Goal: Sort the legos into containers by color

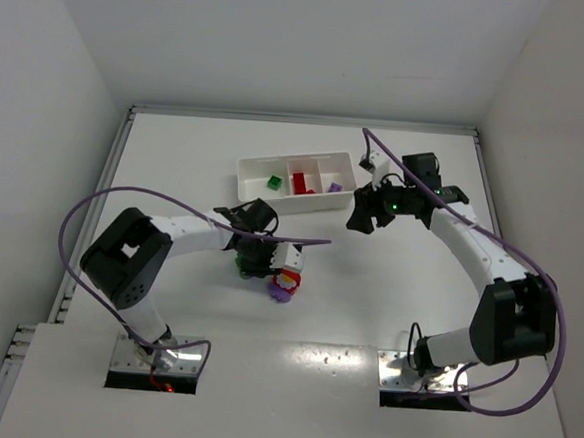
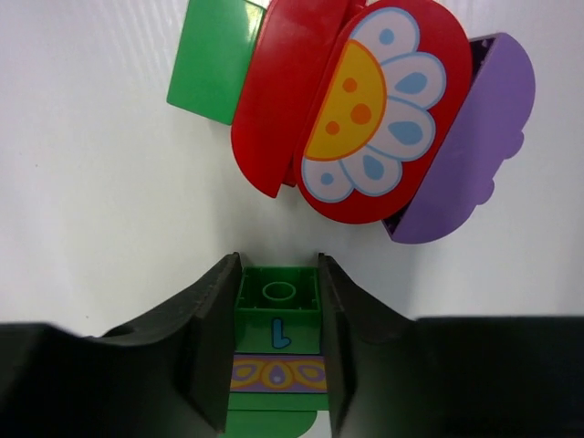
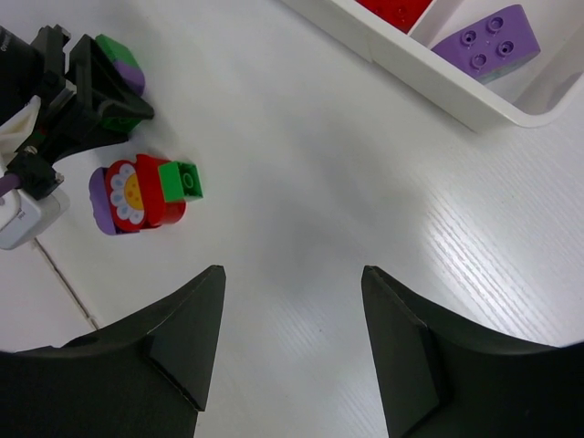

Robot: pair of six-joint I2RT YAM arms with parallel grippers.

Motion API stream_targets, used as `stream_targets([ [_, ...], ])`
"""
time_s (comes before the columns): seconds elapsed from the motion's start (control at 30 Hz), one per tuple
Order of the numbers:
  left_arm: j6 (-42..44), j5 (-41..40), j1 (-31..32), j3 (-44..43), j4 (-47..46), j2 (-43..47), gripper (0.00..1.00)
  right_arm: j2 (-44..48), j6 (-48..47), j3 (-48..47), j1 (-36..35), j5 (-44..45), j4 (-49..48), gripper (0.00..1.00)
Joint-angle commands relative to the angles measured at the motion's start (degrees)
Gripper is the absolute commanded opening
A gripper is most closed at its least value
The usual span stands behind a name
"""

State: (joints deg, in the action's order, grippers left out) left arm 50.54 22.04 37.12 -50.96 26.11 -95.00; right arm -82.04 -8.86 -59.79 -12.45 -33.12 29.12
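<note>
- Where the left fingers come together, we see a green brick with a printed purple-and-yellow band. One pad presses against each of its sides, so these fingers are clenched on it. We cannot tell whether it rests on the surface or hangs just off it.
- This brick is near the middle of the white surface, a little toward the left edge, between the tray and the near edge.
- Just beside it, but not touching, lies a clump. It is a red piece faced with a printed daisy, with a plain green block stuck to one side and a purple piece to the other.
- Toward the far edge the long white tray lies slightly askew, split into three compartments. The left one holds a small green lego, the middle one holds red legos, and the right one holds a purple lego.
- By the tray's right end, the right fingers hang over bare surface. They are spread apart, with nothing between them.
</note>
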Motion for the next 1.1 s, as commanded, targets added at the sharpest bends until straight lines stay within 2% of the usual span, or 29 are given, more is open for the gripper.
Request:
stream_targets([
  [0.0,0.4,0.0,0.9,-1.1,-1.1,-0.4,0.36,-0.3,-0.6,-0.7,0.4,-1.2,-0.6,0.62],
  [0.1,-2.9,-0.5,0.9,-2.2,-1.1,0.7,0.25,-0.8,0.2,-0.7,0.4,-2.3,-1.2,0.62],
  [0.2,-7.2,1.6,0.1,-2.2,-3.2,4.6,0.20,-1.5,2.2,-0.7,0.4,-4.4,-2.5,0.62],
  [0.37,-16.7,8.4,-3.2,-6.6,-5.2,8.7,0.16,-3.2,5.0,-1.8,0.4,-8.3,-3.0,0.61],
  [0.5,-29.0,15.0,-9.6,-10.5,-10.3,9.9,0.15,-4.4,7.9,-3.1,0.4,-12.9,-5.0,0.61],
  [0.53,-35.5,17.0,-11.0,-11.1,-13.8,10.4,0.13,-4.9,9.5,-3.7,0.4,-14.0,-5.0,0.61],
  [0.6,-43.5,22.5,-13.9,-11.6,-18.8,10.5,0.11,-5.5,11.7,-3.7,0.4,-18.0,-7.5,0.61],
  [0.63,-52.8,24.1,-16.8,-11.6,-22.1,10.5,0.10,-5.5,12.9,-3.7,0.4,-19.5,-8.6,0.61],
  [0.7,-63.3,28.0,-19.5,-8.9,-35.0,11.0,0.08,-6.7,18.2,-3.7,0.4,-24.7,-11.8,0.61],
  [0.73,-74.0,29.1,-22.0,-7.9,-39.9,11.0,0.06,-6.7,20.1,-3.1,0.4,-26.7,-15.5,0.61],
  [0.77,-79.1,29.7,-23.1,-7.1,-48.4,11.0,0.05,-7.3,24.6,-2.4,0.4,-29.8,-17.9,0.61],
  [0.8,-83.9,30.5,-24.2,-6.1,-53.0,10.4,0.05,-7.3,27.1,-2.4,0.4,-29.8,-20.5,0.61],
  [0.83,-92.6,30.5,-26.3,-4.3,-57.3,9.8,0.02,-7.3,29.3,-1.0,-0.1,-29.8,-25.6,0.61],
  [0.87,-96.6,30.0,-27.4,-3.4,-64.4,9.7,0.00,-6.5,32.0,-0.9,-0.1,-28.2,-27.3,0.61],
  [0.93,-104.3,28.7,-29.7,-1.8,-68.0,9.1,0.00,-5.2,35.7,-0.2,-1.3,-25.1,-32.9,0.61],
  [0.97,-105.6,26.7,-30.3,-1.8,-69.5,9.1,0.00,-5.2,40.6,0.5,-1.4,-24.3,-35.1,0.61],
  [1.07,-105.5,23.1,-31.0,-1.1,-66.6,11.0,0.00,-6.9,45.8,-1.2,-3.0,-20.1,-36.9,0.61],
])
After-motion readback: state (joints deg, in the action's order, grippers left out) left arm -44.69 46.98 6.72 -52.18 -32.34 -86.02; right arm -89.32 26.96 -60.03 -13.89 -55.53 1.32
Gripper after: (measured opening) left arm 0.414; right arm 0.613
